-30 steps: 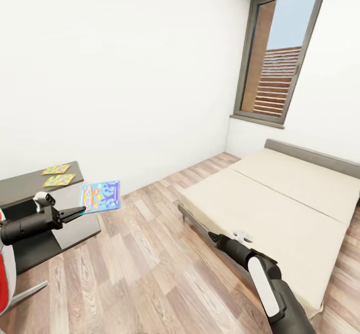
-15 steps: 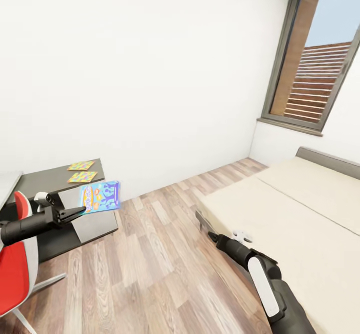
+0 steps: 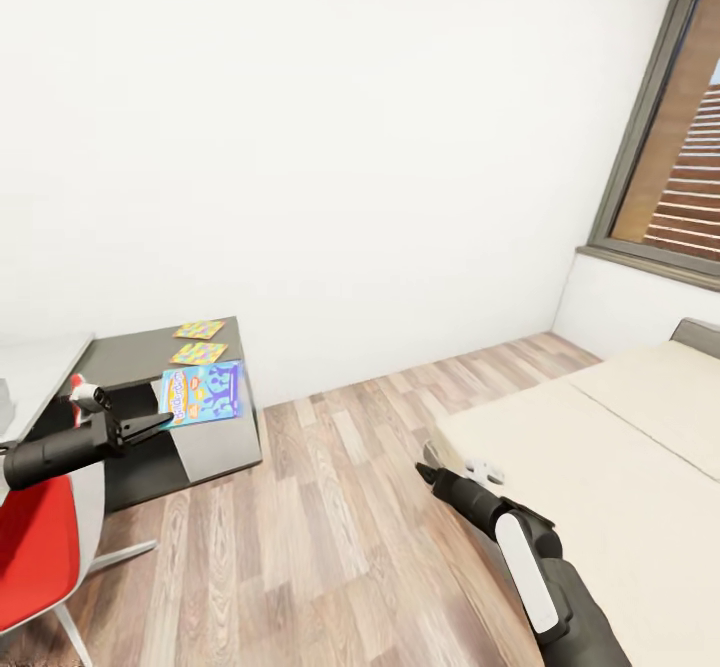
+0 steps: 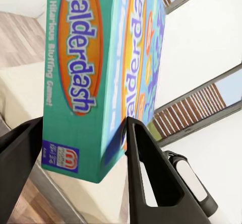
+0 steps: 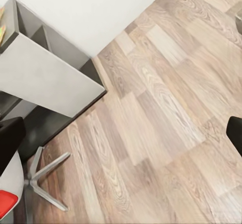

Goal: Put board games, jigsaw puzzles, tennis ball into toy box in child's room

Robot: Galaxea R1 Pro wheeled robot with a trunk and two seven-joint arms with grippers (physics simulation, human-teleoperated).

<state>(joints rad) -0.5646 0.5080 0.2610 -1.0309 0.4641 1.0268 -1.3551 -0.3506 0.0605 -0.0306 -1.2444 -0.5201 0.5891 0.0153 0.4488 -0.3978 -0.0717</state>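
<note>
Head view: left gripper (image 3: 158,421) clamped on the blue board game (image 3: 202,392), held in the air in front of the dark grey table (image 3: 130,362); two jigsaw puzzles (image 3: 198,341) lie on that table. Right gripper (image 3: 428,473) hangs beside the bed (image 3: 600,467); jaw state indiscernible here.

Left wrist view: black fingers (image 4: 143,156) grip the Balderdash box's edge.

Right wrist view: fingers (image 5: 10,141) spread wide over wood floor (image 5: 151,128).

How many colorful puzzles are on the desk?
2. Both jigsaw puzzles lie flat on the dark desk corner by the wall: one nearer the wall, one just in front. More may be hidden.
</note>
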